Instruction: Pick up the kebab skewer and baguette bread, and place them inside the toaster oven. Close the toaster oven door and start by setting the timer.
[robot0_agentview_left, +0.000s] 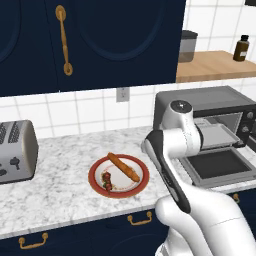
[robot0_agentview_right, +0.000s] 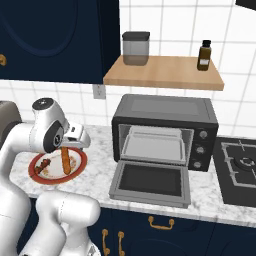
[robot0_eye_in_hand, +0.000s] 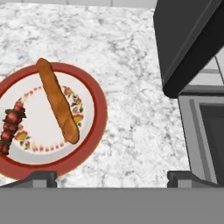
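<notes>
Here the slim golden-brown baguette bread (robot0_eye_in_hand: 57, 101) lies diagonally on a round red-rimmed white plate (robot0_eye_in_hand: 97, 127), with the short kebab skewer of dark red chunks (robot0_eye_in_hand: 10, 126) near the plate's edge, apart from the loaf. The plate sits on the speckled marble surface (robot0_eye_in_hand: 131, 78) beside the dark grey boxy toaster oven (robot0_agentview_right: 165, 131), whose drop-down door (robot0_agentview_right: 151, 182) lies open. The tool (robot0_eye_in_hand: 112, 178) hovers above, fingers spread wide, holding nothing.

Golden-brown baguette bread (robot0_eye_in_hand: 57, 100) and dark red kebab skewer (robot0_eye_in_hand: 9, 126) lie on a red-rimmed, floral-patterned plate (robot0_eye_in_hand: 97, 109).
</notes>
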